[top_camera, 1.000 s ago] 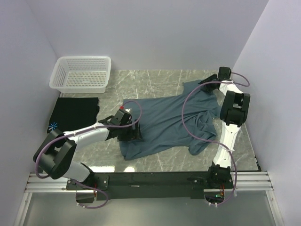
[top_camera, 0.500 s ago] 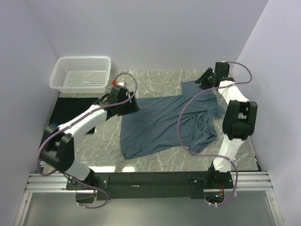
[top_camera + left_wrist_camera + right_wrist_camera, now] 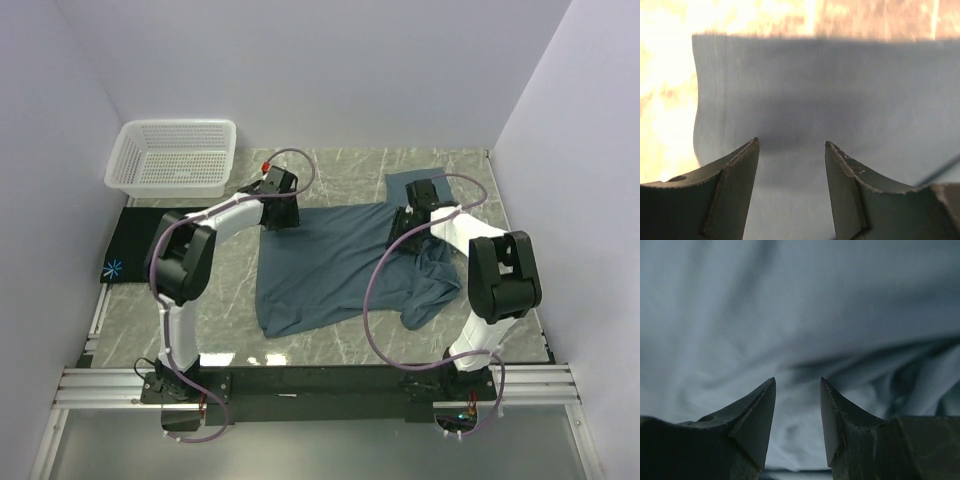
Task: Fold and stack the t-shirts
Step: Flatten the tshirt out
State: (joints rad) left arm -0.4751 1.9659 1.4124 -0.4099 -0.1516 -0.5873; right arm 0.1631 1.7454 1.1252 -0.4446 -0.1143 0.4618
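Note:
A slate-blue t-shirt [image 3: 340, 265] lies spread on the marble table, rumpled along its right side. A folded black t-shirt [image 3: 150, 240] with a light-blue starburst lies at the left edge. My left gripper [image 3: 283, 214] hangs over the blue shirt's far-left corner. In the left wrist view it [image 3: 791, 145] is open above flat cloth [image 3: 840, 90], with nothing between the fingers. My right gripper [image 3: 400, 230] is over the shirt's upper right part. In the right wrist view it [image 3: 797, 382] is open above creased cloth [image 3: 790, 300].
A white lattice basket [image 3: 175, 155] stands at the far left corner, behind the black shirt. Purple walls close in on the left, back and right. One blue sleeve [image 3: 408, 181] lies flat toward the far right. The arms' rail [image 3: 320, 385] runs along the near edge.
The left arm swung from the blue shirt's left hem up to its far-left corner, jaws narrowing somewhat. The right arm came in from the far-right sleeve toward the shirt's upper middle.

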